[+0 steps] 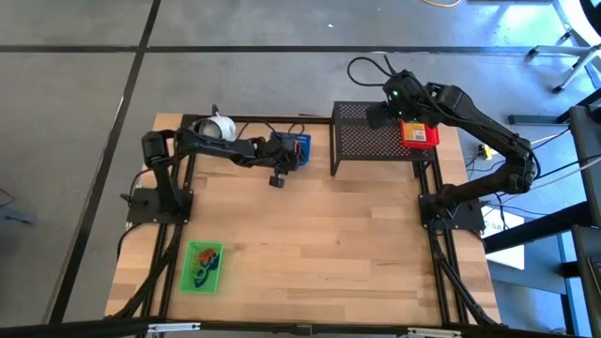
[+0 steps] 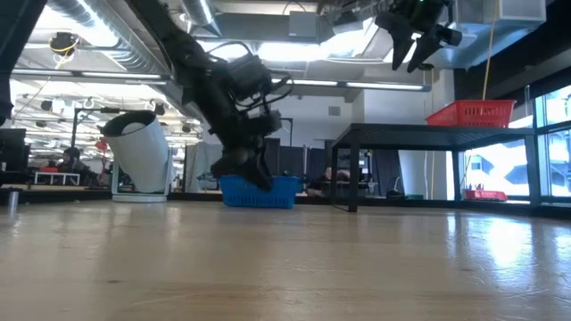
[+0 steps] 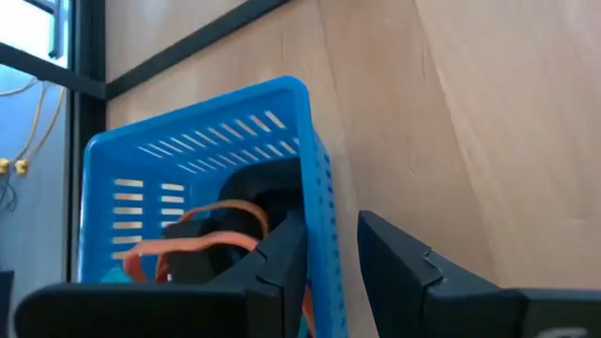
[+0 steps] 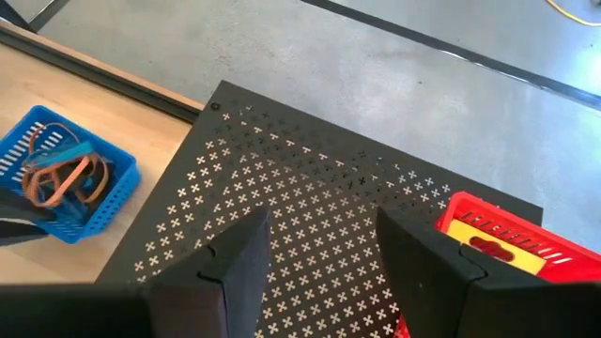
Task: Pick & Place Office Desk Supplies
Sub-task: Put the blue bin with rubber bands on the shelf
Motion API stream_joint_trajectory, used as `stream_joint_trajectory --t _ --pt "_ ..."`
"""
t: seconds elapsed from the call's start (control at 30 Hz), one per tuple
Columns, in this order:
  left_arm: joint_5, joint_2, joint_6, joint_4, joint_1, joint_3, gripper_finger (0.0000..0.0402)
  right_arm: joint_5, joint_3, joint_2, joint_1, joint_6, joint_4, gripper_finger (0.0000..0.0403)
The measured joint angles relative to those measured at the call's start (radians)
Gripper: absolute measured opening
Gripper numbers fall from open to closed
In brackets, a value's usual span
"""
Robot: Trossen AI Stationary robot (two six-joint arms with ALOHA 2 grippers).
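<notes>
Wooden tabletop, wide and mostly bare. At the far right of it, big black mesh rack, standing on legs. On the rack's right end, red tray with a yellow piece inside. Near the front left corner of the tabletop, green tray holding small coloured bits, well apart from everything else. At the far edge, left of the rack, blue tray with orange band loops and some dark item inside. Farther left along that edge, white round cup-like object, tilted.

Left gripper down at the blue tray; in the left wrist view, fingers straddling the tray's near wall, one inside and one outside, the inside one close against the wall, the outside one still a little off it. Not yet a grip on the wall, fingers still part open.

Right gripper raised high above the mesh rack, fingers parted with a clear gap, nothing between them, rack top and red tray visible below.
</notes>
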Motion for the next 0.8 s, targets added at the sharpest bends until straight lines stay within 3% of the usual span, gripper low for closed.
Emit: stream_joint_trajectory --t 0.17,0.43,0.8 --pt "0.064 0.003 -0.015 -0.006 -0.003 0.002 0.0074 0.000 0.000 0.000 0.000 0.000 0.000 0.0196" --pt "0.122 -0.005 -0.033 -0.032 -0.007 0.002 0.0007 -0.001 0.000 0.000 0.000 0.002 0.003 0.0197" --pt "0.249 -0.082 0.129 -0.111 -0.115 0.002 0.0006 -0.009 0.000 0.000 0.000 -0.009 0.000 0.0197"
